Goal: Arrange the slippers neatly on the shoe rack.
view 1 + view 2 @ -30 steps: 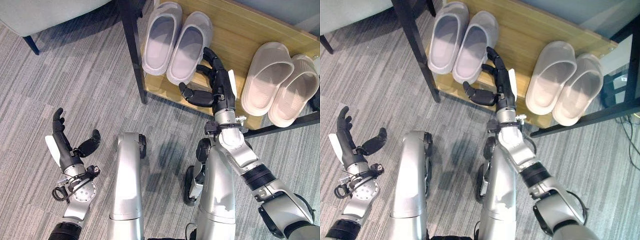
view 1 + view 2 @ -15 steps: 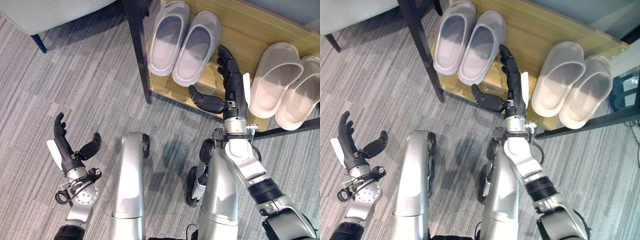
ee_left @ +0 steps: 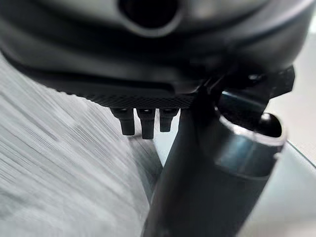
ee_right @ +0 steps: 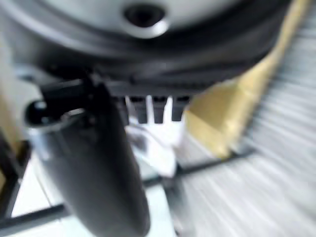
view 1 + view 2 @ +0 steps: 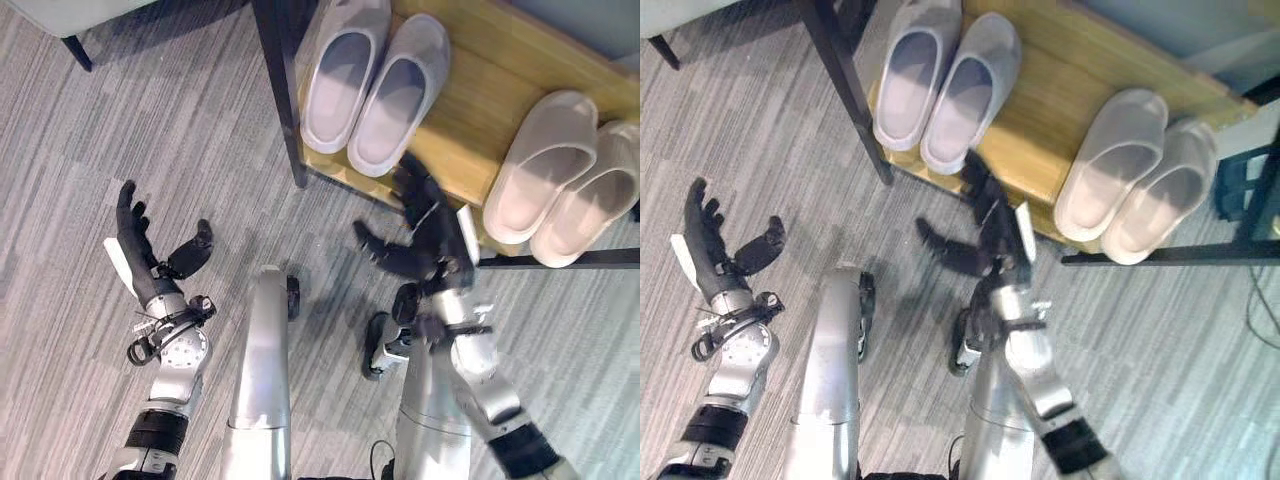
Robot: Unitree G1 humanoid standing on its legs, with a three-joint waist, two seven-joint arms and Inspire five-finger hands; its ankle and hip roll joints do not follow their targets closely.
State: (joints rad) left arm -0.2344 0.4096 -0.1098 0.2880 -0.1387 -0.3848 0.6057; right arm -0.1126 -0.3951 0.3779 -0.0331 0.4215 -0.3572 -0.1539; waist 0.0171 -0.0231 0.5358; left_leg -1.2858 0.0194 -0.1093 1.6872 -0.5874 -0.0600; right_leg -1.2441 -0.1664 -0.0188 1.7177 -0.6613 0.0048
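The right hand (image 5: 425,235) has drawn back off the shoe rack (image 5: 480,150) toward the frame's middle, fingers spread, holding nothing. Both pairs, grey slippers (image 5: 375,85) and beige slippers (image 5: 560,190), sit side by side on the rack, so the arranging looks finished. The left hand (image 5: 150,262) hovers open at lower left.

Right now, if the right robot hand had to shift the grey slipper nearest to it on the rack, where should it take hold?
Probably at the heel rim of the grey slipper, coming from the rack's open front edge. The heel points toward the robot and slightly overhangs that edge, and the open cavity lets a thumb hook inside. The right robot hand hangs open just before it.
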